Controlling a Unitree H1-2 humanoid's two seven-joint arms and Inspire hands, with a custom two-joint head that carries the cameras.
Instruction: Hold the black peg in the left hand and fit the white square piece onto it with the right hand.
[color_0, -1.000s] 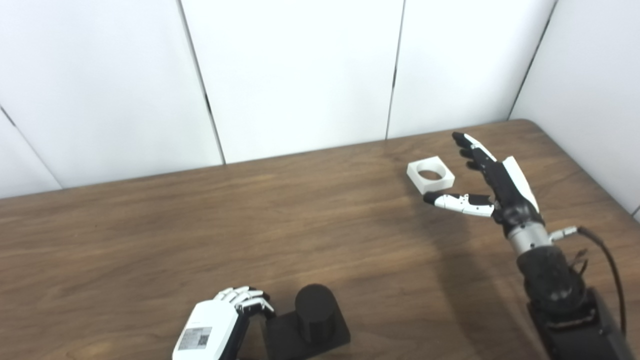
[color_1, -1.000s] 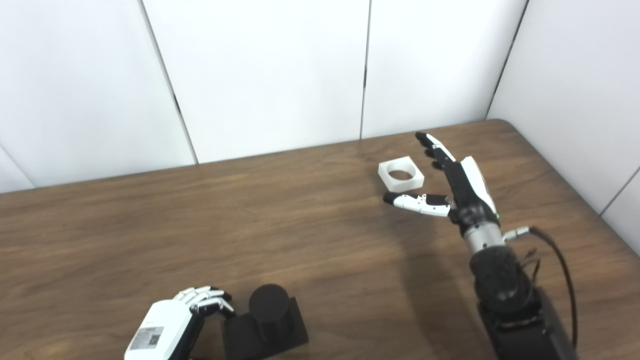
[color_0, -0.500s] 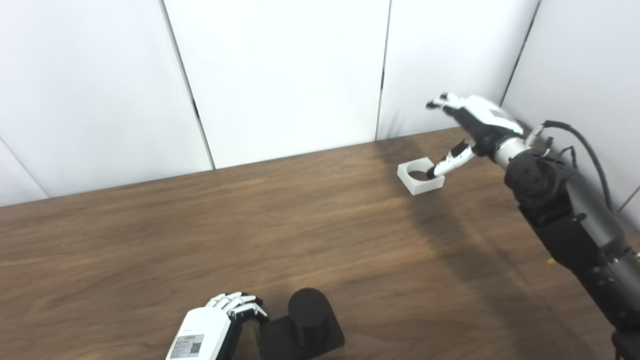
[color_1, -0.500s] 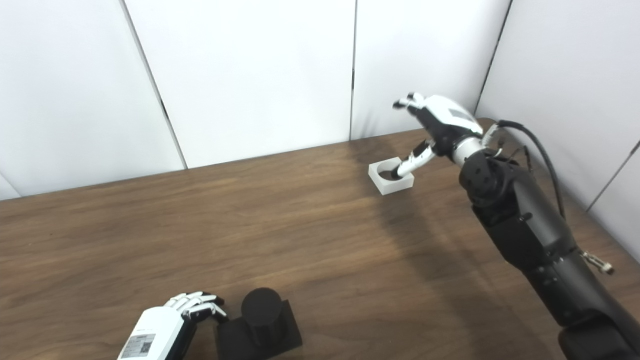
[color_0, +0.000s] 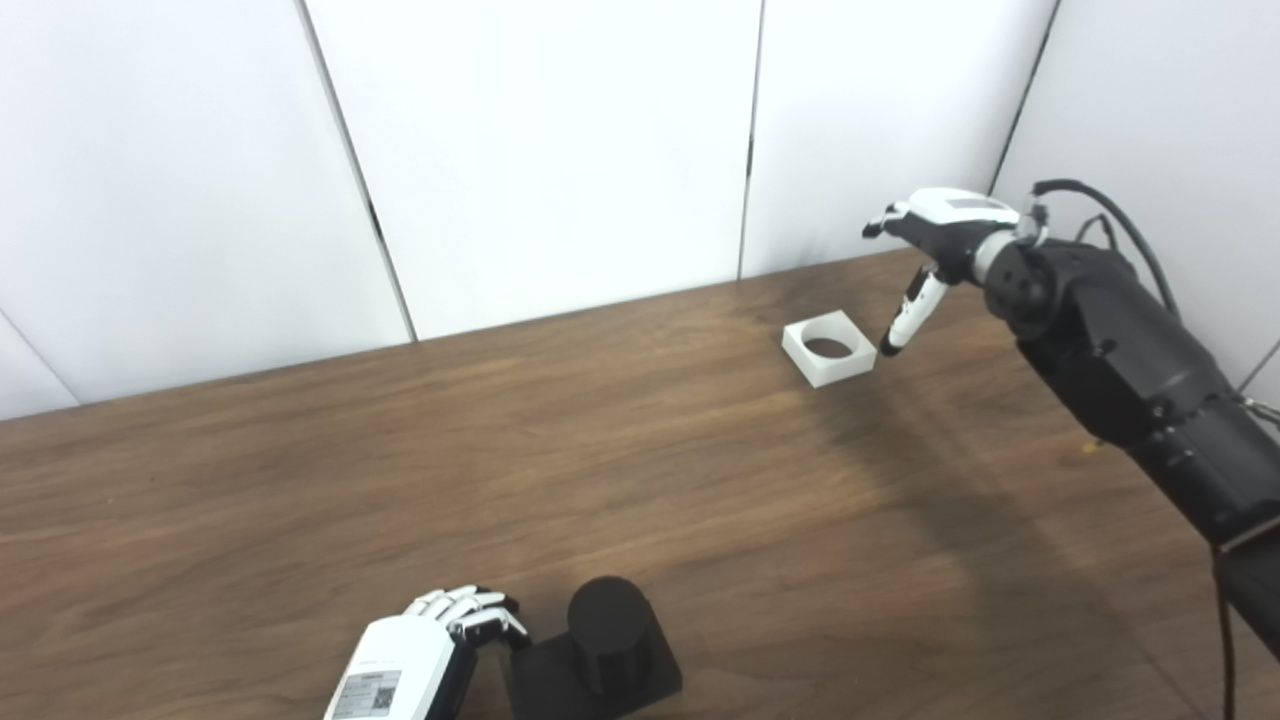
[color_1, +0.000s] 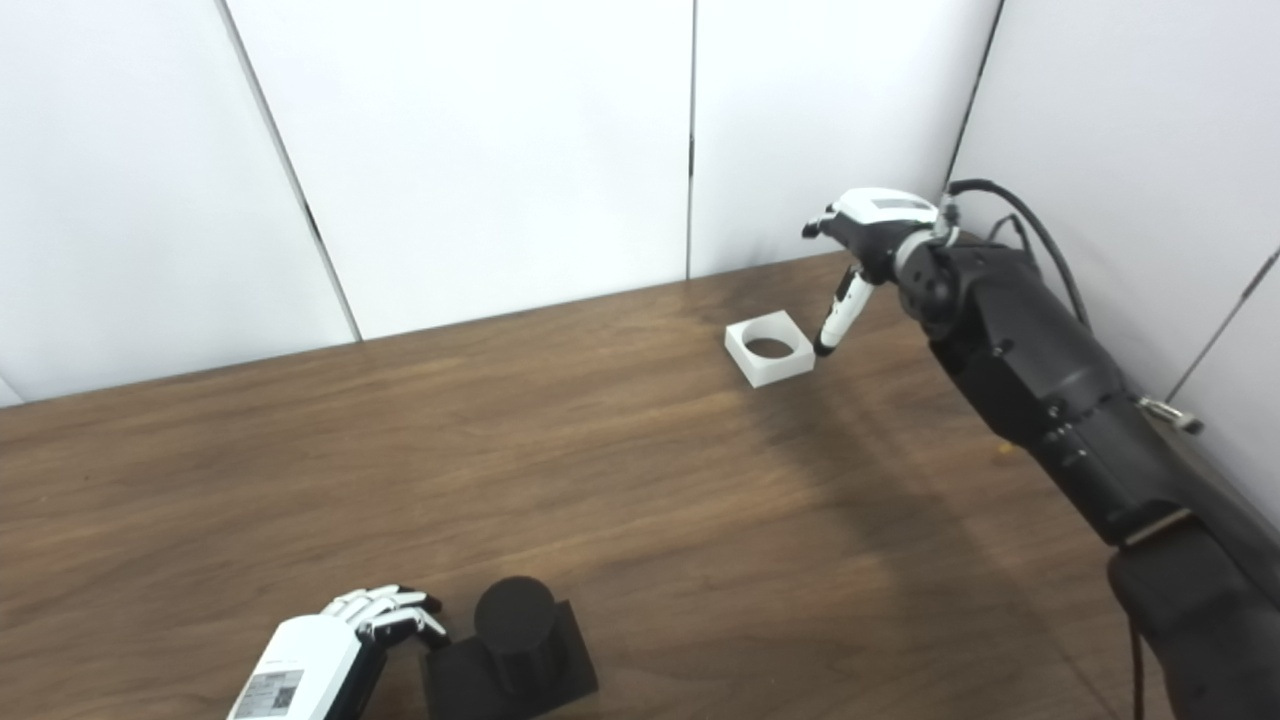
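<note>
The black peg (color_0: 605, 650), a short cylinder on a square black base, stands at the table's near edge. My left hand (color_0: 420, 660) lies just left of it with its fingers (color_0: 470, 608) curled against the base's left corner; the frames do not show whether it grips. The white square piece (color_0: 828, 348), with a round hole, lies flat at the far right of the table. My right hand (color_0: 935, 235) hovers above and right of it, open and empty. Its thumb (color_0: 905, 320) points down, its tip beside the piece's right edge.
The brown wooden table (color_0: 500, 450) ends at white wall panels (color_0: 550, 150) behind and on the right (color_0: 1150, 100). A black cable (color_0: 1110, 205) loops off my right forearm near the wall corner.
The camera has shifted. My right hand moved and turned over above the white piece; its thumb, over the hole half a second ago, now hangs outside the right edge. Left hand and peg unchanged.
</note>
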